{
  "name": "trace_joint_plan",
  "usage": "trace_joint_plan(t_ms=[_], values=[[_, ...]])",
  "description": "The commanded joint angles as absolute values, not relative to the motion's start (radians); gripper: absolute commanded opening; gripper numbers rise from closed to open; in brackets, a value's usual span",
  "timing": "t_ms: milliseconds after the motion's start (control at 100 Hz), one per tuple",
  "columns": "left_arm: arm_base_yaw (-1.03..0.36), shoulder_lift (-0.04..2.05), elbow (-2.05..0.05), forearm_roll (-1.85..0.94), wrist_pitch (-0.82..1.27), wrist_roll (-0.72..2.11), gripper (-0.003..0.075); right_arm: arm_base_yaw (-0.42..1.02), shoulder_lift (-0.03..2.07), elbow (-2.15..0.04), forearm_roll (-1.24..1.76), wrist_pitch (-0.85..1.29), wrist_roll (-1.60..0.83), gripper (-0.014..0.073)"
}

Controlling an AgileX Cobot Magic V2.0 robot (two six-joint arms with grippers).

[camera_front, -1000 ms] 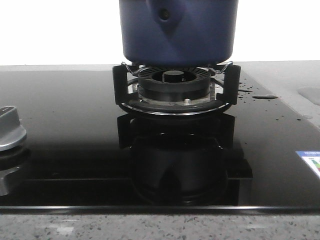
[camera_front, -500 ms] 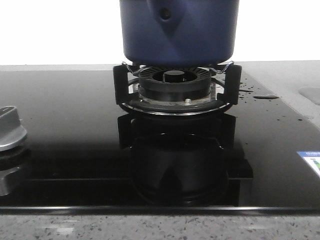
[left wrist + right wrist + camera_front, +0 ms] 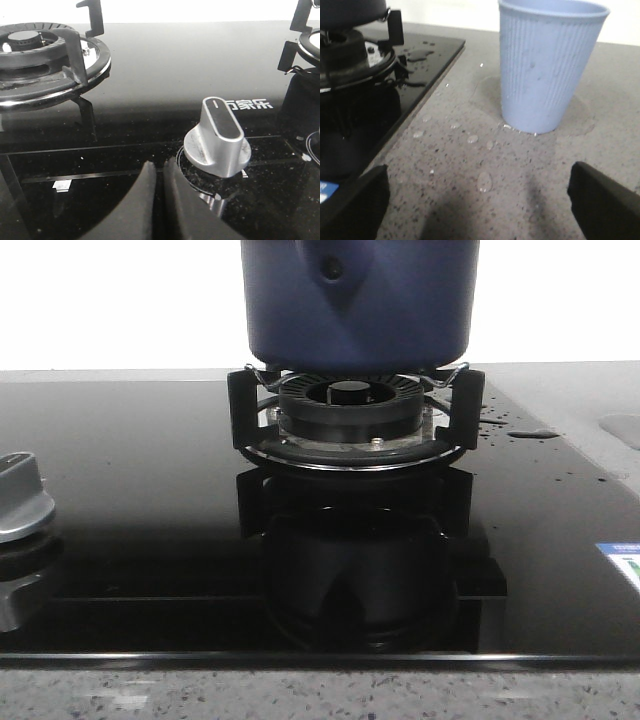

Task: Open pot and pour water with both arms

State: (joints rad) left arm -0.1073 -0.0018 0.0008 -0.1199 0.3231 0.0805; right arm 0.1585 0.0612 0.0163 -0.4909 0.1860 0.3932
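On my front feed the navy pot (image 3: 358, 305) sits on the pan support (image 3: 356, 412) of the gas burner (image 3: 348, 405), its riveted handle mount facing me. Around the burner lies the glossy black glass hob (image 3: 130, 490), mirroring the burner and pot. Water (image 3: 530, 433) lies as drops and a small puddle on the glass just right of the burner. Beyond the hob's right edge I see grey speckled stone countertop (image 3: 520, 170), wet with more drops, where a ribbed pale blue cup (image 3: 547, 65) stands upright. Behind everything is a plain white wall. My left gripper (image 3: 159, 200) has its fingers pressed together, just beside a silver control knob (image 3: 218, 138). My right gripper (image 3: 480, 195) is spread wide above the countertop, holding nothing.
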Motion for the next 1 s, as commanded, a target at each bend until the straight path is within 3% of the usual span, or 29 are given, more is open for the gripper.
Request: trace_joint_plan(t_ms=[0, 130, 350, 510, 990], values=[[-0.103, -0.033, 0.047, -0.133, 0.274, 0.073, -0.002, 0.127, 0.072, 0.02, -0.321, 0.131, 0.203, -0.0071], [-0.103, -0.033, 0.047, -0.133, 0.274, 0.073, -0.002, 0.037, 0.072, 0.039, -0.143, 0.113, 0.054, -0.0071], [-0.103, -0.033, 0.047, -0.133, 0.274, 0.073, -0.002, -0.096, 0.053, 0.039, -0.063, 0.19, 0.05, -0.0071], [-0.103, -0.033, 0.047, -0.133, 0.274, 0.073, -0.002, -0.099, -0.025, 0.039, -0.064, 0.31, 0.05, -0.0071], [-0.103, -0.033, 0.047, -0.133, 0.274, 0.073, -0.002, -0.099, -0.03, 0.039, -0.07, 0.31, 0.044, -0.0071]])
